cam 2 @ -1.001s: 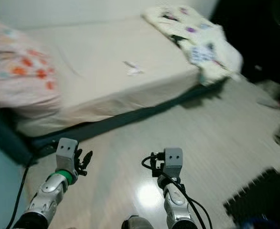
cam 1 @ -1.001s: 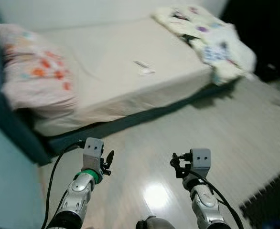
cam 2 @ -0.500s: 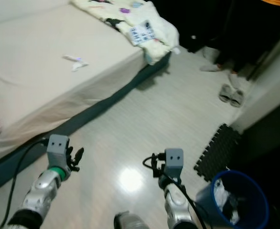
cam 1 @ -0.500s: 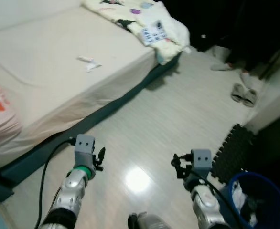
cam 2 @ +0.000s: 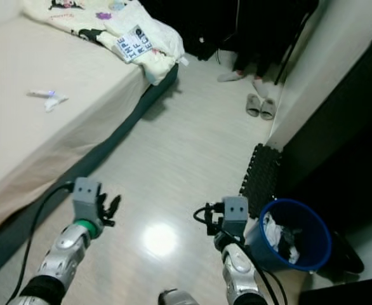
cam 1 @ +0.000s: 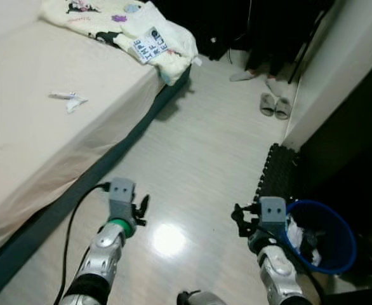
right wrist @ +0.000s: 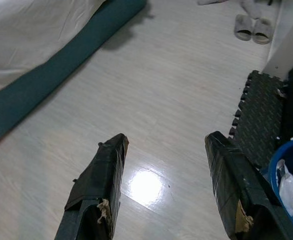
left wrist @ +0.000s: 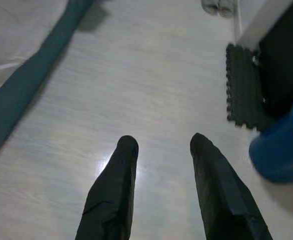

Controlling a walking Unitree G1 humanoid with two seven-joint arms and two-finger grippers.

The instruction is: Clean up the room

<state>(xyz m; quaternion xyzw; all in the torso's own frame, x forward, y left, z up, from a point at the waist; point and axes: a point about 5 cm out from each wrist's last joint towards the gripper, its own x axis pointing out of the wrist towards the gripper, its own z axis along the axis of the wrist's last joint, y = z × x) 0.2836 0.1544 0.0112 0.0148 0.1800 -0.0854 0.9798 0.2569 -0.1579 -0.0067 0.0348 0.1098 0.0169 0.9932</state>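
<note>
Presently, both arms are held low over the pale floor (cam 1: 199,152). The left end effector (left wrist: 159,145) is spread wide and empty; the right end effector (right wrist: 166,142) is likewise wide and empty. A small scrap of litter (cam 1: 68,98) lies on the bed (cam 1: 21,127), well apart from both. A blue bin (cam 1: 322,235) holding rubbish stands just beside the right arm, next to a black mat (cam 1: 278,178). Slippers (cam 1: 273,105) sit near the far wall.

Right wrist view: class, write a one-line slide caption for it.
Open right claw held above pale floor, with the bed base, slippers, black mat and blue bin ahead.
</note>
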